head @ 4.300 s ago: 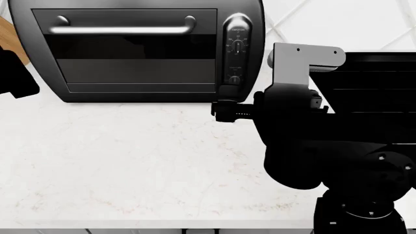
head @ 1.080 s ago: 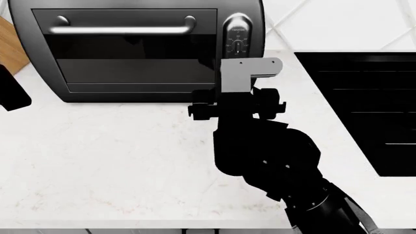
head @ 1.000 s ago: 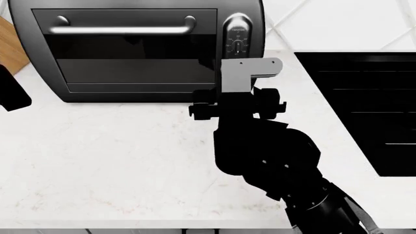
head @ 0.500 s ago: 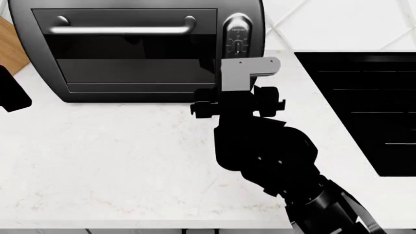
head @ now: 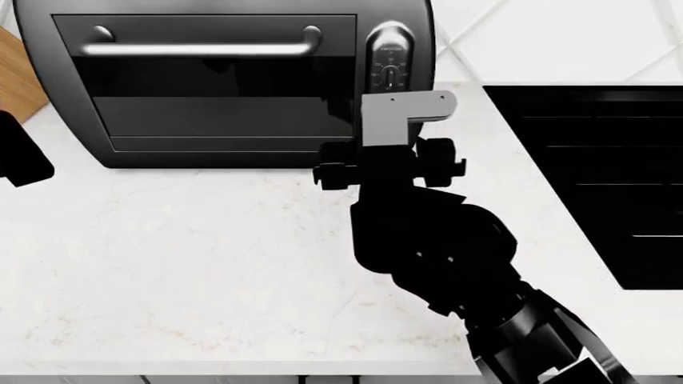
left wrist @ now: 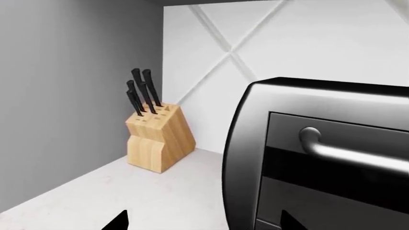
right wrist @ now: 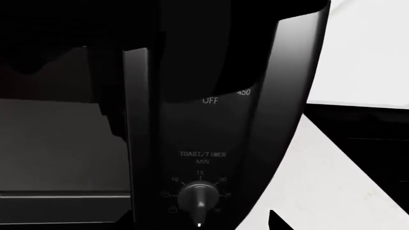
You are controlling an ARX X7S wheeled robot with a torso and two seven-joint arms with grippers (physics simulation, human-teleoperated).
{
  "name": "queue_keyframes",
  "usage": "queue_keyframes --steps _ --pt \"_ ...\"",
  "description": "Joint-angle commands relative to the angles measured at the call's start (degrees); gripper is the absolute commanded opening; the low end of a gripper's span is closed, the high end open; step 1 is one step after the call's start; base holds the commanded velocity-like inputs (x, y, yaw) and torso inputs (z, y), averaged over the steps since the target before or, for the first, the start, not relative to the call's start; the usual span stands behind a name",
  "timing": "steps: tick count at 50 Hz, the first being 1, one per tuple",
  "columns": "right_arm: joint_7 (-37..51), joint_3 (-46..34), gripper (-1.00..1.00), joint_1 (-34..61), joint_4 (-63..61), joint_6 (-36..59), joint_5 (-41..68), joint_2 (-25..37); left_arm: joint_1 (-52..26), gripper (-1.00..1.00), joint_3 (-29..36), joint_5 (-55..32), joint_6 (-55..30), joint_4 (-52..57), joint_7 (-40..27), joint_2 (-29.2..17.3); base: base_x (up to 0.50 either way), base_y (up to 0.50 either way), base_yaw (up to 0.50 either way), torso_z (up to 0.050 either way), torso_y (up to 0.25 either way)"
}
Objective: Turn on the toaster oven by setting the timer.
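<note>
- Toaster oven (head: 224,80) filling the upper left and top centre of the head view, standing on the white speckled counter (head: 192,264), dark glass door facing the camera, silver bar handle (head: 203,50) across the top of the door.
- Black control strip (head: 391,56) down the oven's right edge, upper knob (head: 392,76) visible, lower part hidden behind the arm.
- Right gripper (head: 386,142) at centre frame, just in front of that strip, under a grey L-shaped bracket (head: 401,116); fingertips lost behind the bracket and wrist, so opening impossible to tell, and contact with the oven impossible to tell.
- Right arm (head: 459,264) running black from lower right up to centre.
- In the right wrist view, timer knob (right wrist: 198,197) at lower centre, labelled TOAST/TIMER MIN, ringed by 10, 15, 20, pointer aimed toward the frame's bottom edge; OFF and 450 printed above, partly covered by a dark out-of-focus shape (right wrist: 191,48) at the top.
- Left gripper (head: 19,152) a black block at the far left edge of the head view, well apart from the oven door; two dark tips (left wrist: 118,221) at the bottom edge of the left wrist view, spread wide, nothing between them.
- Black cooktop (head: 597,176) at the right side of the head view.
- Wooden knife block (left wrist: 158,139) with black handles at left centre of the left wrist view, by the grey wall (left wrist: 64,96), oven corner on the right.
</note>
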Motion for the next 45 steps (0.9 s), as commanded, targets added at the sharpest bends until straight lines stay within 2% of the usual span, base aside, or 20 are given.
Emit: queue_keyframes --steps 1,15,16,45 --pt "-1.37 -0.69 1.0 0.48 2.26 -1.39 -0.68 -0.32 0.33 1.0 0.07 -0.1 0.36 0.04 -0.07 -0.31 0.0 0.0 0.0 0.0 0.0" --pt "-1.25 -1.23 1.0 0.42 2.44 -1.82 -0.63 -0.22 0.47 1.0 0.49 0.27 0.81 -0.04 0.07 -0.47 0.0 0.0 0.0 0.0 0.0" --pt "-1.34 -1.26 -1.0 0.52 2.7 -1.89 -0.67 -0.26 0.45 1.0 0.53 0.3 0.84 -0.09 0.08 -0.48 0.0 0.0 0.0 0.0 0.0" --pt "-1.41 -1.8 -1.0 0.6 3.07 -3.24 -0.53 0.1 1.32 1.0 0.96 0.49 1.72 -0.17 0.27 -0.81 0.0 0.0 0.0 0.0 0.0"
